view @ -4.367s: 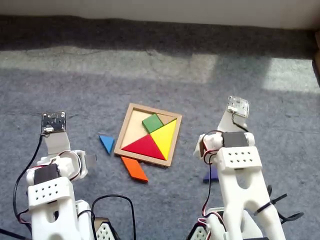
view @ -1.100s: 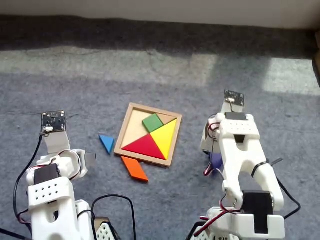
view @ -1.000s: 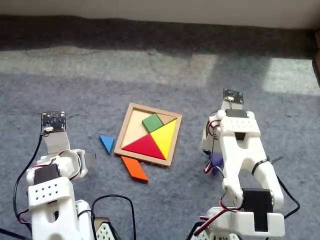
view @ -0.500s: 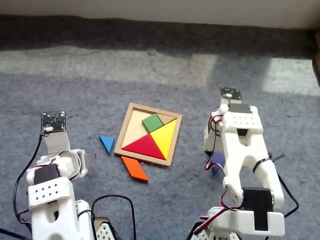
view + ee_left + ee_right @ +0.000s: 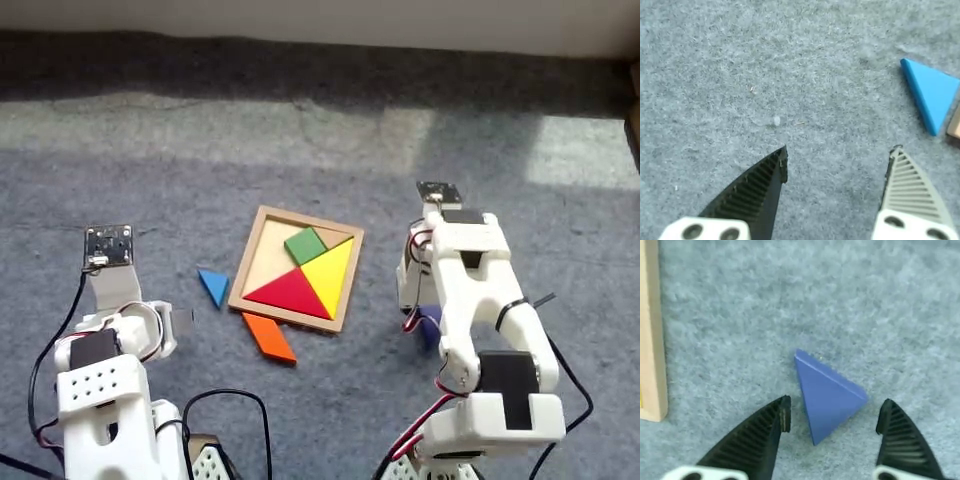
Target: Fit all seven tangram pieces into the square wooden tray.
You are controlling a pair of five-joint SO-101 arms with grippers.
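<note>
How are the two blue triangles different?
The light blue triangle piece is sky-coloured; the dark blue triangle piece is nearly purple. The light one lies aside from the open left pincer; the dark one sits between the tips of the open right pincer. Both lie flat on grey carpet, outside the square wooden tray.

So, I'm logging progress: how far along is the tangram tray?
Done: green square, yellow triangle and red triangle sit in the square wooden tray. In hand: the open right gripper straddles the dark blue triangle. Remaining: that piece, the light blue triangle and orange parallelogram.
</note>
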